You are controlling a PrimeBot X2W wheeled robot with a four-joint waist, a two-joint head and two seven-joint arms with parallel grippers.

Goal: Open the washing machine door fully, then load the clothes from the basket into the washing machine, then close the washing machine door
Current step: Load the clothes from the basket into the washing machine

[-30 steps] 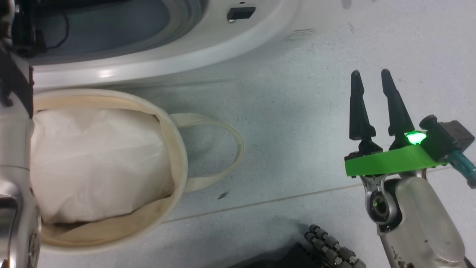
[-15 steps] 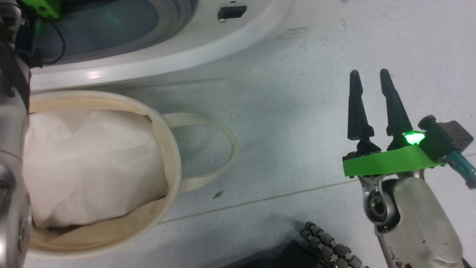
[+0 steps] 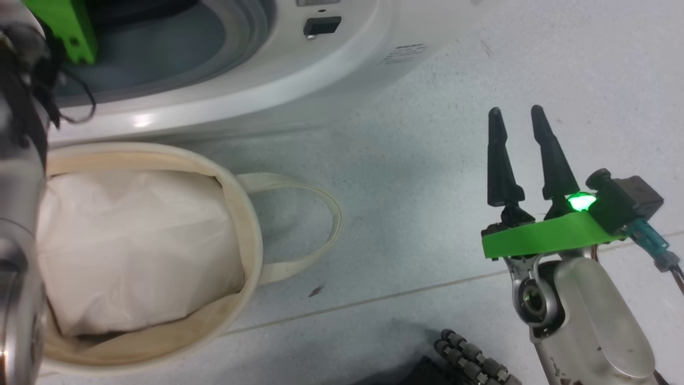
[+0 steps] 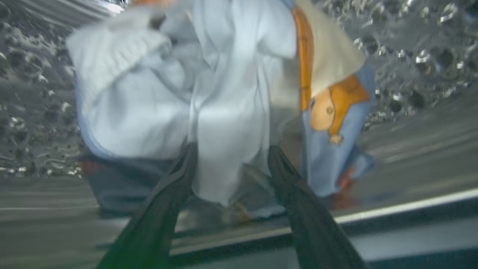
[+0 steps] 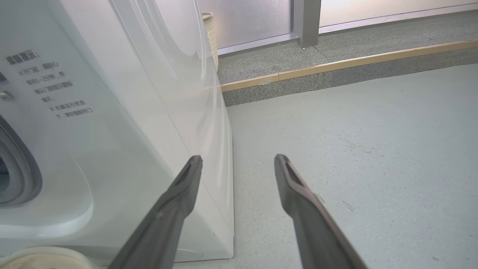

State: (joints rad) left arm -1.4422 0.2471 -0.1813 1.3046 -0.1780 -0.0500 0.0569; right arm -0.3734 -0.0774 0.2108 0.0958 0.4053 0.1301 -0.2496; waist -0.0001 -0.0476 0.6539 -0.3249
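Note:
Inside the perforated steel drum (image 4: 410, 45) of the washing machine (image 3: 256, 91), my left gripper (image 4: 231, 149) is open. The clothes (image 4: 224, 93), pale blue fabric with orange cartoon prints and cream cloth, hang blurred just ahead of it, one fold lying between its fingertips. In the head view my left arm (image 3: 21, 214) reaches up over the basket (image 3: 251, 224) into the machine's opening. The basket holds a plain white cloth bundle (image 3: 133, 240). My right gripper (image 3: 515, 109) is open and empty above the floor, right of the machine (image 5: 93, 130). The washing machine door is out of view.
One basket loop handle (image 3: 320, 214) lies on the pale floor toward the right gripper. A black ribbed cable guide (image 3: 470, 358) sits at the bottom edge. Beyond the machine runs a raised grey step with a wooden strip (image 5: 336, 67), and a wicker bin (image 5: 211, 33) stands behind the machine.
The head camera has shifted slightly. The green bracket on my left wrist has come further into view at the machine's opening. The right gripper holds the same open pose.

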